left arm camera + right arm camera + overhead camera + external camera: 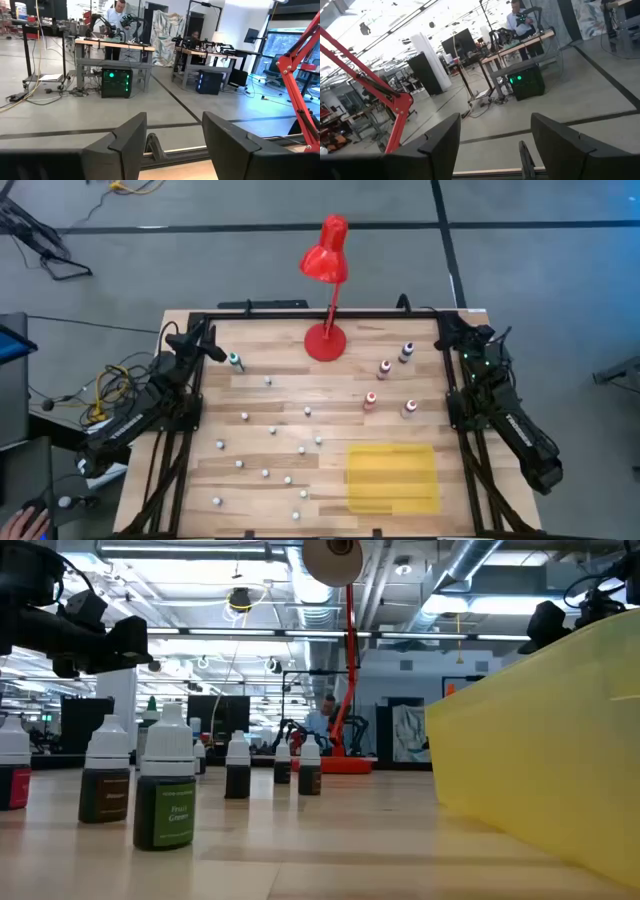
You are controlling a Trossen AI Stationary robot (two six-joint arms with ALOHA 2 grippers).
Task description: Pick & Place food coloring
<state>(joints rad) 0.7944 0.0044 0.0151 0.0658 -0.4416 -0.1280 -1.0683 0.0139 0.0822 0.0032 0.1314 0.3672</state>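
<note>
Food coloring bottles stand upright on the wooden table: a teal one (235,362) at the far left, and a purple one (406,352), an orange one (385,367) and two reddish ones (370,400) (410,408) at the far right. The low view shows several white-capped bottles, with a green one (165,790) nearest. My left gripper (207,340) (172,145) hovers open at the far left corner, close to the teal bottle. My right gripper (450,340) (495,145) hovers open at the far right corner, near the purple bottle. Both point over the far edge with nothing between their fingers.
A red desk lamp stands on its round base (325,340) at the far middle, between the two grippers. A yellow tray (392,477) (540,760) lies at the near right. Many small white round things (265,473) are scattered over the near left half.
</note>
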